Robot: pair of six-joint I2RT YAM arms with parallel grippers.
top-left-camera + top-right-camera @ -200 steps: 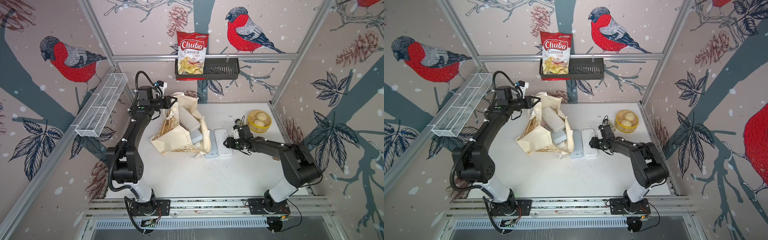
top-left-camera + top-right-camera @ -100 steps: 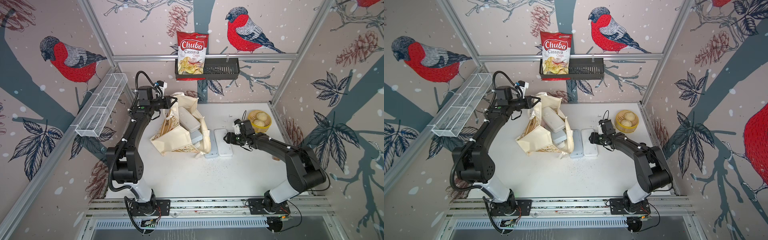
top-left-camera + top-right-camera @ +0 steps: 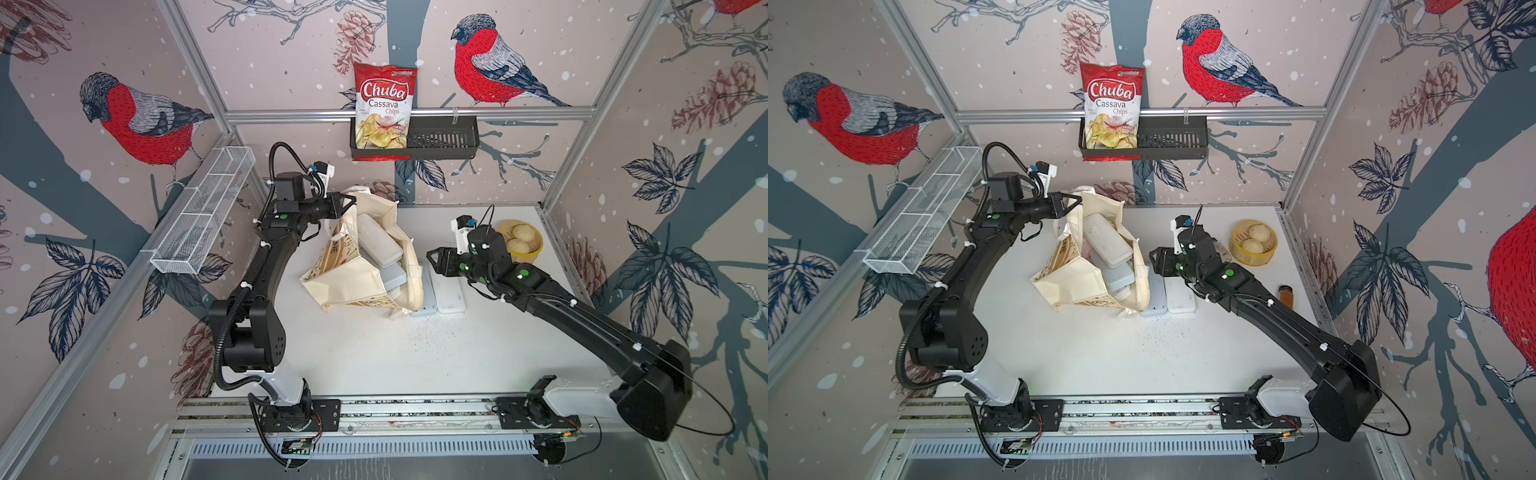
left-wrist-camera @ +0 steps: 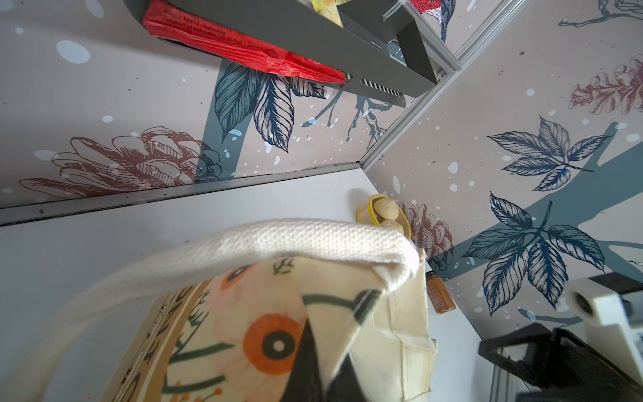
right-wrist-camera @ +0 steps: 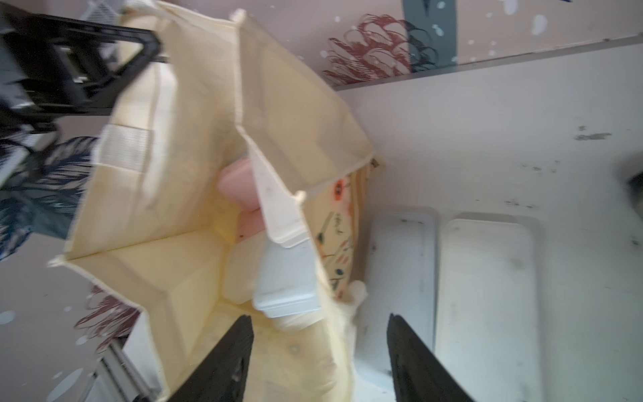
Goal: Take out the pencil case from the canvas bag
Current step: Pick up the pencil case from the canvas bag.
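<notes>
The left claw (image 3: 351, 203) is clamping the rim of the cream floral canvas bag (image 3: 349, 282), open on the white desk (image 3: 374, 357).
The right claw (image 5: 318, 317), jaws apart, is hovering at the bag's mouth, where a white oblong pencil case (image 3: 379, 245) is lying on top; the right wrist view alone is clearly showing a pink case (image 5: 240, 184) behind it, blurred.

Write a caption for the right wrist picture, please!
Open right gripper faces the canvas bag, pencil cases stacked inside.
</notes>
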